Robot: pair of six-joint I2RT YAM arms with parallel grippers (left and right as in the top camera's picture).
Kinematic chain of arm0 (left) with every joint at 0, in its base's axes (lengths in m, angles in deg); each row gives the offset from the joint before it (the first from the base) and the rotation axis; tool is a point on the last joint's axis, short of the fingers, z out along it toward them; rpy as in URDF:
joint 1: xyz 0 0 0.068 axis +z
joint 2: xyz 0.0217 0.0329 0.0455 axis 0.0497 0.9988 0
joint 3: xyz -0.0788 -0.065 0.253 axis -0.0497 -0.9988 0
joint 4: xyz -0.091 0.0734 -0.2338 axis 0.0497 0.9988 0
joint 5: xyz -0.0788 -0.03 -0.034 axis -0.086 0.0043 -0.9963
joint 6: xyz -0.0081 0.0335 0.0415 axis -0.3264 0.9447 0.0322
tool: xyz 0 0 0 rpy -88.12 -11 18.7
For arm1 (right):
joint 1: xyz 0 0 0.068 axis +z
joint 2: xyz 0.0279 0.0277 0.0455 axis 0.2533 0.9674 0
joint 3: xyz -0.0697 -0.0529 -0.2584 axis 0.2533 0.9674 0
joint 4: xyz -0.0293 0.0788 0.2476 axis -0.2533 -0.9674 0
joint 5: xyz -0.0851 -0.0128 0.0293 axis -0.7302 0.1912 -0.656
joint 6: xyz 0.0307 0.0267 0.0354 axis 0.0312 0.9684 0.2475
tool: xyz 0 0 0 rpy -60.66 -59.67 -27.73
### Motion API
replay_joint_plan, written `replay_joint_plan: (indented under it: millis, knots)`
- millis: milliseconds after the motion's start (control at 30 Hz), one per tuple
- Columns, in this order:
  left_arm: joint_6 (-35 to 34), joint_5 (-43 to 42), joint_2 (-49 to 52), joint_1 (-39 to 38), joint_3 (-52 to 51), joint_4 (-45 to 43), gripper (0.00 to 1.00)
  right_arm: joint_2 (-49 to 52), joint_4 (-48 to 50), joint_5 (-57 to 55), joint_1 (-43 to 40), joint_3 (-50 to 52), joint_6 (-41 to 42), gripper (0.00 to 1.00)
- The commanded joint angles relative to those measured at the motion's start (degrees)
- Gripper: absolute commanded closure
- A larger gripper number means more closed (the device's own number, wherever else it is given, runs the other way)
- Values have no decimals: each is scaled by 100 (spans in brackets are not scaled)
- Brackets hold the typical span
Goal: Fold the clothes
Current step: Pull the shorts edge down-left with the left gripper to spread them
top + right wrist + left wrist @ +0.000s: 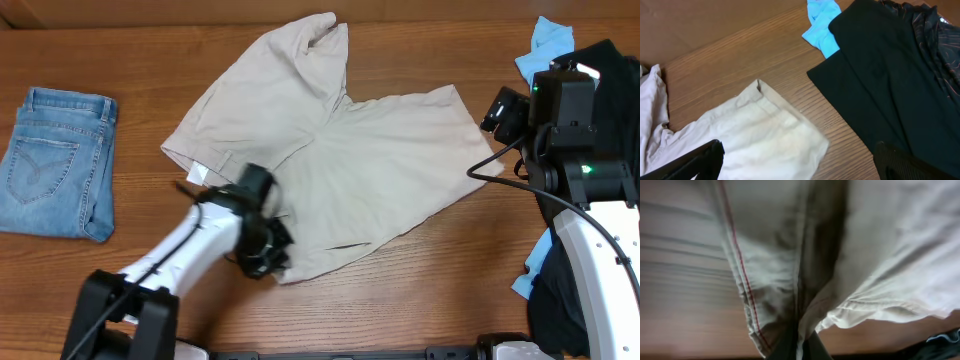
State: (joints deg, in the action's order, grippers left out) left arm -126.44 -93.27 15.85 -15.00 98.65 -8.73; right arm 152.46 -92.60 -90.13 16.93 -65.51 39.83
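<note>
1. Left gripper (pixel 262 245), towards the near edge of the table (pixel 430 290), is pinched tight on the khaki shorts (pixel 340 150)
2. The khaki shorts lie spread mid-table
3. Right gripper (pixel 797 150) hangs wide open and empty over a leg hem
4. Black garment (pixel 890 75) and light blue garment (pixel 822 22) are heaped along the right edge; folded jeans (pixel 55 165) lie by the left edge

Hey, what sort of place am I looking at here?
Likely a robotics lab bench for laundry folding: left arm and right arm at a wooden table, khaki shorts spread out, folded jeans aside.
</note>
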Motion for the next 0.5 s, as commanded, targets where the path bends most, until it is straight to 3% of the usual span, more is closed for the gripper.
replay_joint_plan:
  millis: [0, 100, 300, 467]
  knots:
    - [1235, 472, -87, 1071, -20, 542, 96, -153, 26, -2, -15, -68, -39, 0]
    - [1764, 892, -87, 2055, -20, 767, 96, -153, 15, -2, -15, -68, -39, 0]
    - [2702, 927, -87, 3748, 15, 468, 96, -151, -114, 109, -15, -68, -35, 0]
    - [2990, 984, -87, 4747, 173, 328, 96, -151, -234, 271, -15, -66, -35, 0]
